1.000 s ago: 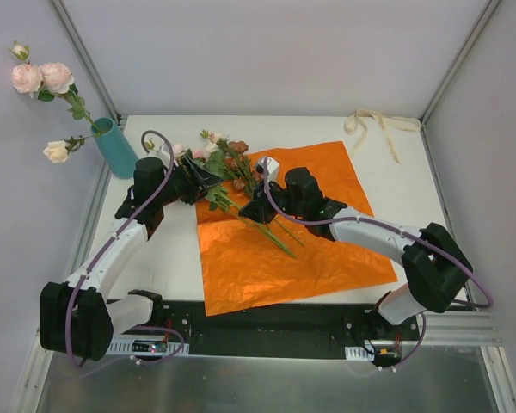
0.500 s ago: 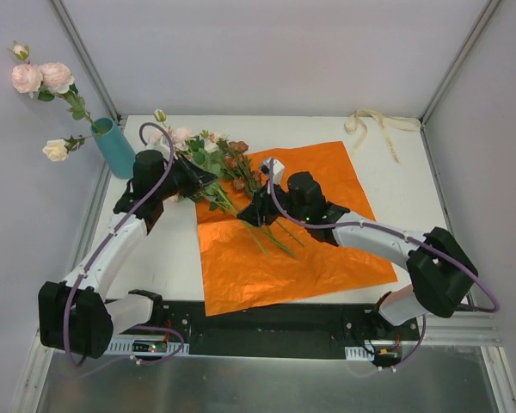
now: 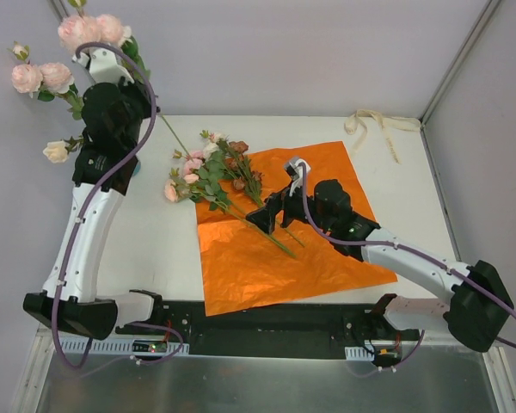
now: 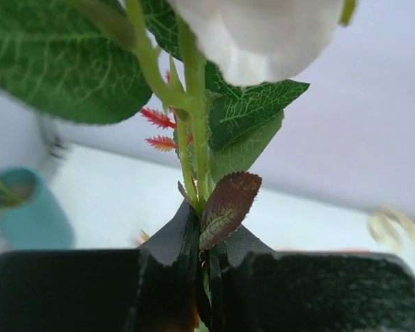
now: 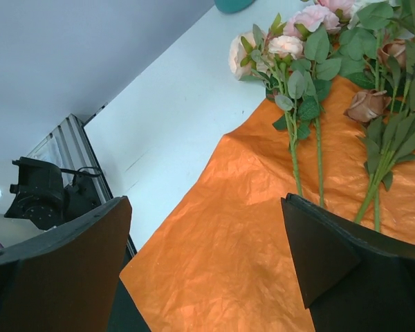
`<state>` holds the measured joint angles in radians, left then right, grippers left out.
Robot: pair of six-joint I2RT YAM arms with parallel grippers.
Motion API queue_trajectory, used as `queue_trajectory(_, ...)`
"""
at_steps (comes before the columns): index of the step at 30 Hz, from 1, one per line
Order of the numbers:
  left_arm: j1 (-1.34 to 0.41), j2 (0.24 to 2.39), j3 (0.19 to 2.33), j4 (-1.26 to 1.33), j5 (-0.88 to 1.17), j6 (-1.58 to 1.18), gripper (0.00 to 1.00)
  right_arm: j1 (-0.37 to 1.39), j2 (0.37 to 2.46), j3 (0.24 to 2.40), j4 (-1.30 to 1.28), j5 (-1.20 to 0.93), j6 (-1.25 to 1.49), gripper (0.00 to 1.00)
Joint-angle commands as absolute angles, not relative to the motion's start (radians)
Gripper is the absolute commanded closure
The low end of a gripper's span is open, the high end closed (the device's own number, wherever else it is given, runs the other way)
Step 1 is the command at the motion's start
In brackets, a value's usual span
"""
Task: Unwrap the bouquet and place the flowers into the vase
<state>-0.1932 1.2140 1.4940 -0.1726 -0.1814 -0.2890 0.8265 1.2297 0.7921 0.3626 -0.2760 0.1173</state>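
Observation:
My left gripper [image 3: 127, 60] is raised high at the back left, shut on a thin green stem [image 4: 194, 152] topped with pink roses [image 3: 90, 30]. The teal vase [image 4: 28, 211] stands below and to the left of it, holding other roses [image 3: 39, 77]. In the top view my left arm mostly hides the vase. The bouquet is unwrapped. Its remaining flowers [image 3: 215, 172] lie loose across the left edge of the flat orange paper [image 3: 310, 249]. My right gripper [image 3: 271, 211] hovers open over the paper [image 5: 228, 228], with the stem ends [image 5: 304, 166] just beyond its fingers [image 5: 332, 256].
A cream ribbon [image 3: 378, 125] lies at the back right corner of the white table [image 3: 155, 249]. Grey walls close in the back and both sides. The black rail [image 3: 267, 323] with the arm bases runs along the near edge.
My left gripper shut on a rose stem and lifted it from the table up to the back left. My right gripper opened, let go of the stems and drew back slightly right.

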Motion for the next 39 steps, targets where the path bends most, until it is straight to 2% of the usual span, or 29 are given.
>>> queue_trajectory(1, -0.115, 1.305, 1.675, -0.135, -0.445, -0.041, 1.0, 0.83, 1.155, 0.793, 0.287, -0.213, 0.045, 0.01)
queue_trajectory(4, -0.022, 1.356, 1.776, -0.12, -0.387, -0.054, 1.0, 0.83, 1.132, 0.799, 0.242, -0.167, 0.009, 0.01)
queue_trajectory(9, 0.054, 1.445, 1.925, -0.091, -0.456, -0.025, 1.0, 0.83, 1.108, 0.792, 0.224, -0.141, -0.041, 0.0)
queue_trajectory(12, 0.067, 1.486, 1.945, -0.052, -0.457, 0.024, 1.0, 0.828, 1.092, 0.79, 0.207, -0.133, -0.057, 0.01)
queue_trajectory(22, 0.12, 1.545, 1.735, 0.346, -0.396, 0.218, 1.0, 0.827, 1.043, 0.778, 0.166, -0.144, -0.075, 0.01)
queue_trajectory(32, 0.146, 1.595, 1.615, 0.385, -0.409, 0.157, 1.0, 0.828, 1.038, 0.741, 0.169, -0.075, -0.058, 0.0)
queue_trajectory(39, 0.147, 1.609, 1.608, 0.214, -0.474, 0.069, 0.89, 0.828, 1.068, 0.744, 0.182, -0.029, -0.022, 0.0)
